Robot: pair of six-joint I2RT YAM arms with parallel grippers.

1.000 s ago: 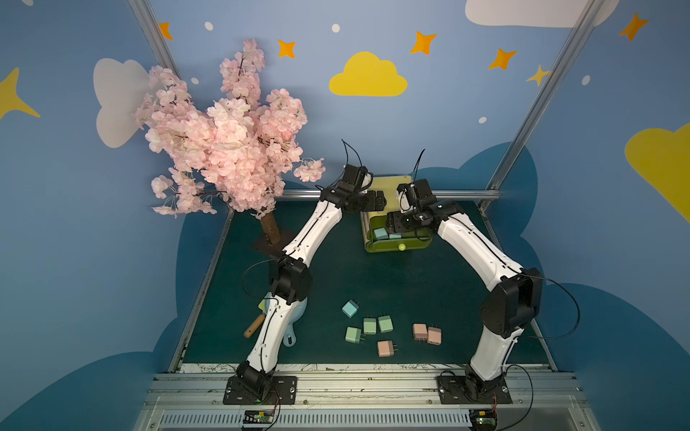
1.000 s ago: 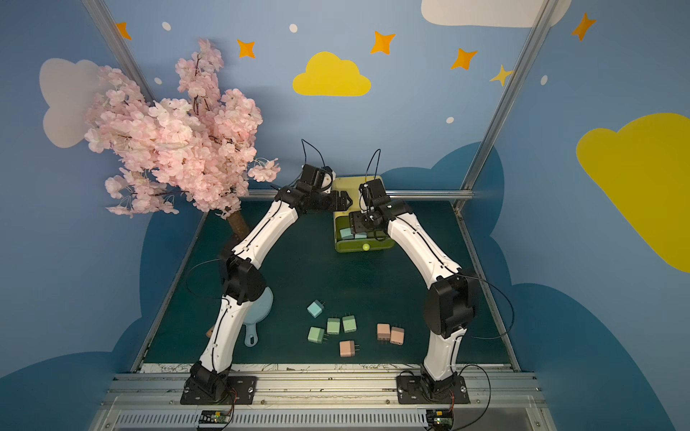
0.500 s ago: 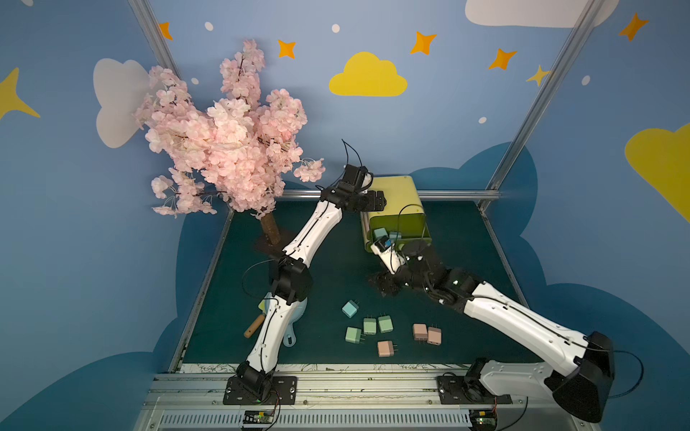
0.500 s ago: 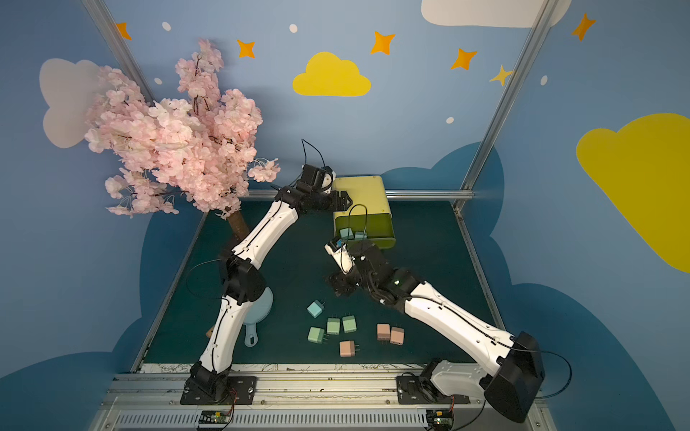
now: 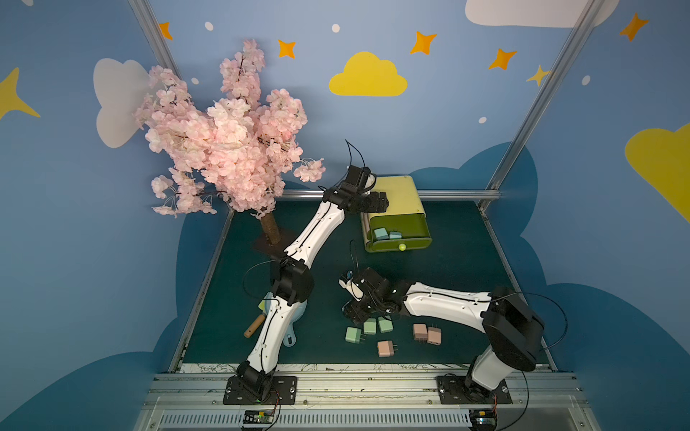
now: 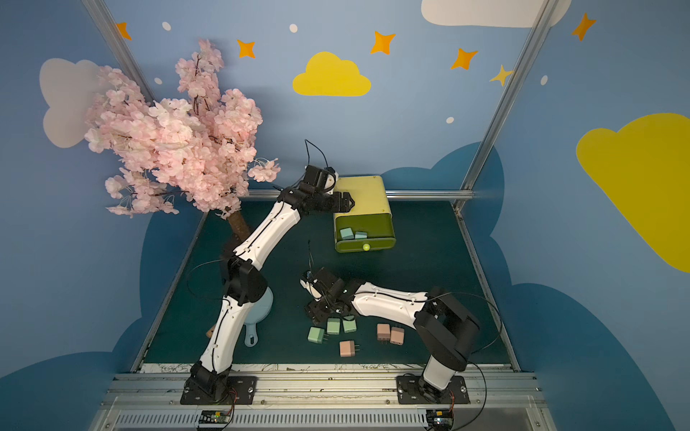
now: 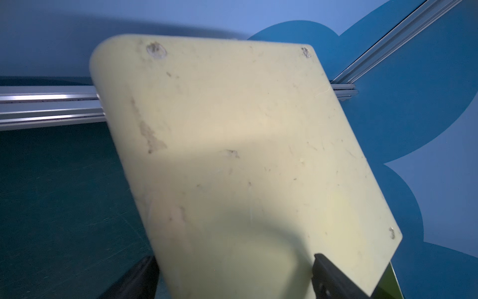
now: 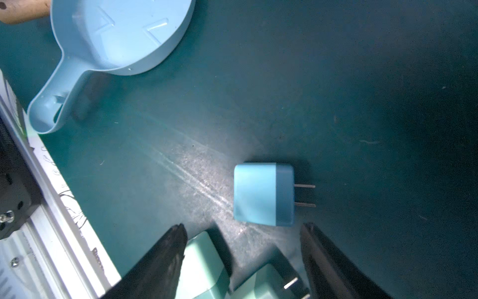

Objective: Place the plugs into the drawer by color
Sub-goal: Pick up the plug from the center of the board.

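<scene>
Light blue plug (image 8: 263, 194): boxy, two-tone, twin prongs, lying flat. Right gripper (image 8: 243, 227) spread, empty. Left gripper (image 7: 234, 257) spread over drawer (image 7: 232, 129) top.

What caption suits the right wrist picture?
Open jaws poised over mint green plugs, a light blue plug just ahead, blue paddle beyond.

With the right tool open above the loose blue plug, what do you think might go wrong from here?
The mint plugs lie close beside the blue plug, under the open right tool; descending, a finger may catch one instead.
The blue plug's prongs point along the tool's closing line, so a grip might land on them and slip.
The left tool sits only at a top corner of the chest; bumping the open drawer might shift it.
</scene>
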